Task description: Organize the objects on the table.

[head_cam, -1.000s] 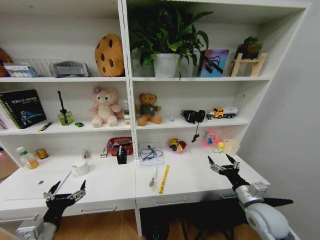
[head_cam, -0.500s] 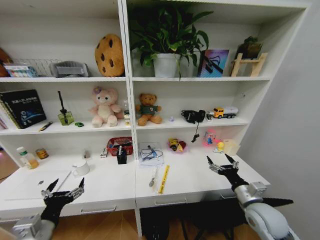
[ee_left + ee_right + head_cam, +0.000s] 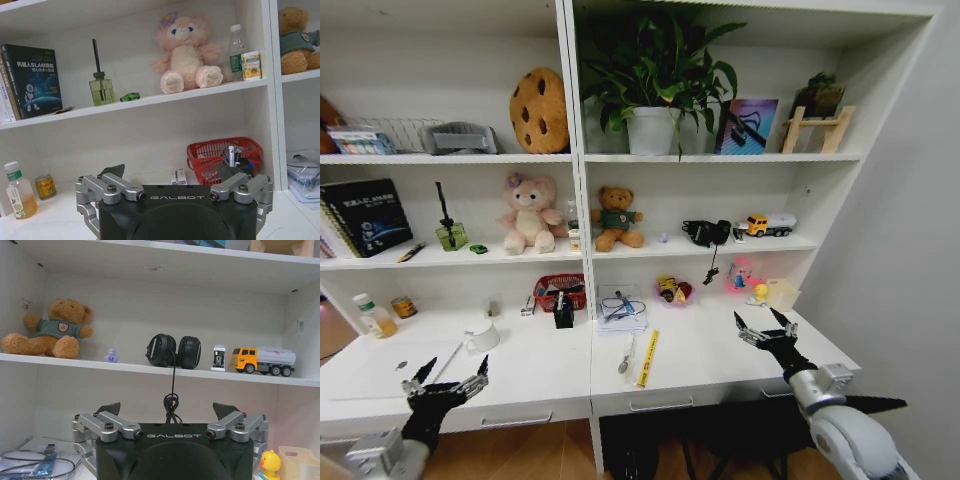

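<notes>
Table [image 3: 700,350] — pens [image 3: 638,357] between tools

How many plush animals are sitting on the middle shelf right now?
2: a pink plush rabbit in the left bay beside the divider, and a brown teddy bear in the right bay, just past the divider. Neither is hidden.

The near strip of the white table [image 3: 520,385] lies bare on the right. At the middle, a yellow ruler [image 3: 647,358] and a spoon [image 3: 626,360] lie in the way. Far back, a red basket [image 3: 560,290] and a clear case of cables [image 3: 621,308] crowd the wall. A low shelf [image 3: 450,257] overhangs them, limiting headroom.
</notes>
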Motion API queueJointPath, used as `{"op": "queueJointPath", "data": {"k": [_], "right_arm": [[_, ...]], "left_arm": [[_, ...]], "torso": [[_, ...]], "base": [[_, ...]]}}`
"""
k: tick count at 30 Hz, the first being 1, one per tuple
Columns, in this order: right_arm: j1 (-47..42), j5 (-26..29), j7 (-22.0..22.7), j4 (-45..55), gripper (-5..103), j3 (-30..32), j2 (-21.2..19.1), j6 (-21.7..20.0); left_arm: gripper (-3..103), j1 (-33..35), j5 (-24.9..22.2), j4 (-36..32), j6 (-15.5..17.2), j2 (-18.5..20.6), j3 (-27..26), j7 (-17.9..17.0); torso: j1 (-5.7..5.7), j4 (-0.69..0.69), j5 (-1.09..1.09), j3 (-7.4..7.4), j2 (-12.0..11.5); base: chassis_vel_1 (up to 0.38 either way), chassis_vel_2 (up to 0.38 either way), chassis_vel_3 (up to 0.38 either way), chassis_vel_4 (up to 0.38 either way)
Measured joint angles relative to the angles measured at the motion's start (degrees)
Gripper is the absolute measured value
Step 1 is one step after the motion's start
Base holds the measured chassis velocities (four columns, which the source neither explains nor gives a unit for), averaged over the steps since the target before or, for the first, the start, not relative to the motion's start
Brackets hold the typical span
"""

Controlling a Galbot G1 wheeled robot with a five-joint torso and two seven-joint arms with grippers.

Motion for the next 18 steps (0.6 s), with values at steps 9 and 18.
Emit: {"op": "queueJointPath", "data": {"k": [9, 18], "right_arm": [[0.0, 0.0, 0.0, 0.0, 100, 0.0, 0.0, 0.0], [0.0, 0.0, 0.0, 0.0, 100, 0.0, 0.0, 0.0]], "left_arm": [[100, 0.0, 0.0, 0.0, 0.0, 0.0, 0.0, 0.0], [100, 0.0, 0.0, 0.1, -0.1, 0.0, 0.1, 0.0]], "torso": [[0.0, 0.0, 0.0, 0.0, 0.0], [0.0, 0.0, 0.0, 0.0, 0.0]], "base": [[0.007, 0.008, 0.005, 0.007], [0.023, 0.026, 0.025, 0.021]]}}
